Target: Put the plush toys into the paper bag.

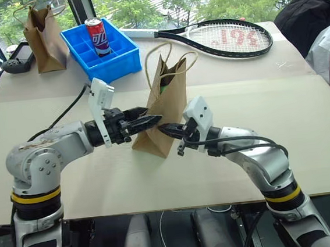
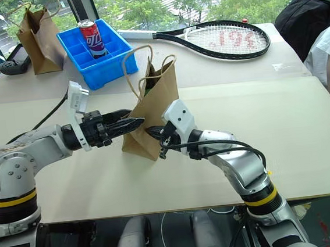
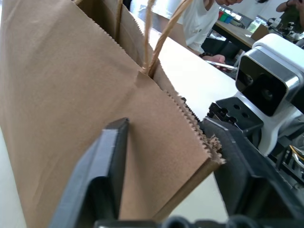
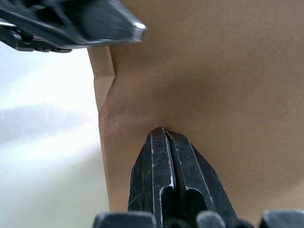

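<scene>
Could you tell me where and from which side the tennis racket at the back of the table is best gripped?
Grip the tennis racket by its slim handle shaft, coming from above. It lies flat, handle pointing toward the blue bin, so fingers can probably straddle it; the wide strung head offers nothing narrow to pinch.

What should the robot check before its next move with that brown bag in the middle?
1. Paper bag upright on the table: ok.
2. Left gripper astride the bag's side edge: ok.
3. Left gripper firmly closed on the paper: not yet.
4. Right gripper shut, tips against the bag's wall: ok.
5. Green toy inside the bag: ok, something green shows at the mouth.
6. Red chili toy inside: cannot tell.
</scene>
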Tool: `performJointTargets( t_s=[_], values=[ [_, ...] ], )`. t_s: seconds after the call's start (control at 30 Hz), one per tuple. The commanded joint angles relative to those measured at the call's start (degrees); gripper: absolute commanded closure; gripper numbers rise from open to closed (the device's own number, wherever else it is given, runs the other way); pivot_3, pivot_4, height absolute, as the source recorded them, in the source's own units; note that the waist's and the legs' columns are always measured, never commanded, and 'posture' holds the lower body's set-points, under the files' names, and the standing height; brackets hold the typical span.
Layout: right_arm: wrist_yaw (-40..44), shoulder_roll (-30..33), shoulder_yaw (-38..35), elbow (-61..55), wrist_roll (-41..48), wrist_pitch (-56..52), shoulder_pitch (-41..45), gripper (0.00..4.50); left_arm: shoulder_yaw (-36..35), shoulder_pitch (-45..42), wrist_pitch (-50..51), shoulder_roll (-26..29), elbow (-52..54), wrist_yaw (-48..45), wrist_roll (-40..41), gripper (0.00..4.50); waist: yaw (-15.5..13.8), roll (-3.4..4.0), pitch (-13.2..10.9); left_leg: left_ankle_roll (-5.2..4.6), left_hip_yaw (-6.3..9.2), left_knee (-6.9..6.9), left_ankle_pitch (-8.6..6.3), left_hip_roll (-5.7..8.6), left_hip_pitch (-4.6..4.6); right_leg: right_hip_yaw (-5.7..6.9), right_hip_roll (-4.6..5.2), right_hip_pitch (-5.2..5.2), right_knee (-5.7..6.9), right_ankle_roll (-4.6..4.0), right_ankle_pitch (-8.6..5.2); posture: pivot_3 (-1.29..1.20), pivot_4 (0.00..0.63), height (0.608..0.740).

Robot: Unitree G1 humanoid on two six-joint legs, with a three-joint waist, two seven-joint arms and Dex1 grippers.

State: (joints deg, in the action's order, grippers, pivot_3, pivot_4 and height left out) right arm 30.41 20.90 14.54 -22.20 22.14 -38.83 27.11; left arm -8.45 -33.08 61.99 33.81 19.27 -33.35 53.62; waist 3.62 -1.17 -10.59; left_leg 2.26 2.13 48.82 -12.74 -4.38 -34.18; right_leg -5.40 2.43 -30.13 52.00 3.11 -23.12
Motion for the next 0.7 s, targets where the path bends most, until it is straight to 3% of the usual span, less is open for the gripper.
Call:
performJointTargets(
  t_s=[0.03, 0.1, 0.13, 0.33, 0.47, 0.7],
  values=[
    [-0.2, 0.1, -1.6, -3.3, -0.1, 0.5, -0.4, 4.5, 2.2, -1.5, -3.8, 1.0, 0.2, -2.0, -3.3, 3.49, 0.0, 0.0, 0.0, 0.0, 0.0, 0.0, 0.0, 0.0, 0.0, 0.0, 0.0, 0.0, 0.0, 0.0, 0.0, 0.0, 0.15, 0.656],
    [0.6, 1.6, -2.6, -4.5, 0.8, -0.6, -1.3, 4.5, 3.5, -3.1, -6.0, 1.6, -1.5, -4.5, -5.1, 4.31, 0.0, 0.0, 0.0, 0.01, 0.0, 0.0, 0.0, 0.01, 0.0, 0.0, 0.0, 0.0, 0.0, 0.0, 0.0, 0.0, 0.15, 0.656],
    [1.2, 2.8, -3.7, -5.5, 1.5, -1.3, -1.9, 4.5, 4.1, -4.1, -7.4, 2.0, -2.9, -6.2, -6.1, 4.42, -0.2, 0.0, 0.0, 0.01, 0.0, 0.0, 0.0, 0.01, 0.0, 0.0, 0.0, 0.0, 0.0, 0.0, 0.0, 0.0, 0.15, 0.656],
    [8.7, 16.9, -14.3, -12.9, 8.7, -8.4, -8.7, 4.5, 8.4, -9.9, -17.7, 4.8, -12.1, -23.2, -11.0, 4.42, -1.3, 0.0, 0.0, 0.01, -0.02, 0.0, 0.0, 0.04, -0.03, 0.01, 0.03, 0.02, -0.12, 0.0, 0.0, 0.0, 0.15, 0.656],
    [13.7, 27.6, -25.5, -15.2, 12.5, -11.7, -15.9, 4.5, 12.2, -14.1, -26.4, 6.1, -20.2, -37.7, -15.3, 4.42, -1.4, -0.01, 0.0, 0.01, -0.02, -0.04, 0.0, 0.04, -0.06, 0.02, 0.03, 0.02, -0.18, -0.02, -0.01, 0.0, 0.15, 0.656],
    [17.4, 35.2, -41.2, -14.5, 12.4, -11.8, -29.0, 4.5, 16.8, -20.9, -39.2, 5.4, -32.6, -57.2, -19.5, 4.42, -1.1, -0.02, 0.0, 0.0, -0.03, -0.05, 0.01, 0.03, -0.05, 0.01, 0.02, 0.02, -0.19, -0.02, -0.02, 0.0, 0.15, 0.656]
  ],
)
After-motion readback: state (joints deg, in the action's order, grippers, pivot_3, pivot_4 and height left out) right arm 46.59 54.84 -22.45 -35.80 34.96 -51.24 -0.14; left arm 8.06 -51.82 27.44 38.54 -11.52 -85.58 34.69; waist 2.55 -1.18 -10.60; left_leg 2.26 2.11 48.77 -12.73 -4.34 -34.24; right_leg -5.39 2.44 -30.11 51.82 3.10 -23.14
